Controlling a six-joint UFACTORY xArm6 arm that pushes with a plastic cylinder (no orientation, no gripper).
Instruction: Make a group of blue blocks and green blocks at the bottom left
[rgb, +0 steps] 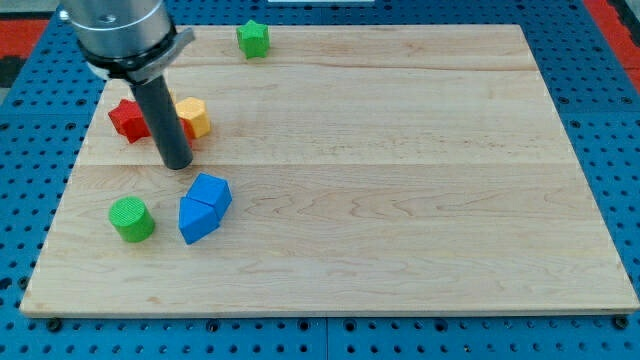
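Two blue blocks touch each other at the lower left of the board: an upper one (209, 191) and a lower wedge-like one (196, 220). A green cylinder (131, 219) stands just to their left, a small gap apart. A green star-shaped block (253, 39) lies far off at the view's top edge of the board. My tip (177, 163) rests on the board just above and left of the blue blocks, apart from them, and right beside the red block.
A red star-shaped block (128, 119) and an orange-yellow block (193, 115) lie at the upper left, on either side of the rod. The wooden board (400, 200) sits on a blue perforated table (610, 120).
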